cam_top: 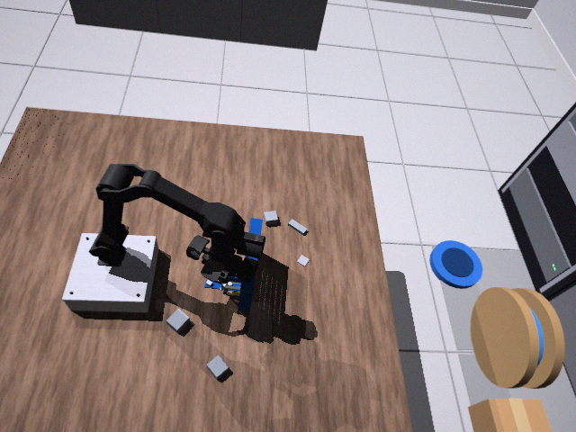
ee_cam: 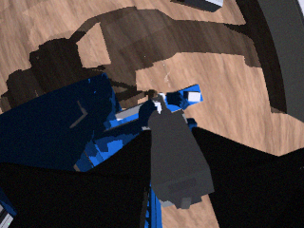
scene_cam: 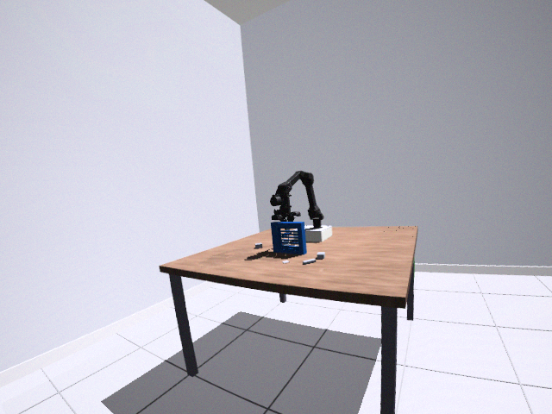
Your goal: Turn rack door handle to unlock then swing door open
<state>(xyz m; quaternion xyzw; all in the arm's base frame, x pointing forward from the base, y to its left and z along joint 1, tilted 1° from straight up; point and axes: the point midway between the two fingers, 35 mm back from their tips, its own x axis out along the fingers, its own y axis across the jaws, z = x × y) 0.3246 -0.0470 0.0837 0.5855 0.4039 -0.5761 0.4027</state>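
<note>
My pincer (cam_top: 229, 280) (scene_cam: 288, 219) (ee_cam: 171, 136) is pinching the upright handle (ee_cam: 192, 123) between its fingers — the quarter turn looks nearly made, I judge, with the wide swing beyond it, letting go and backing away still left.

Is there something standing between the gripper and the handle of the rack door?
Nothing visible stands between them: the gripper is already closed on the door's handle, beside the blue frame.
</note>
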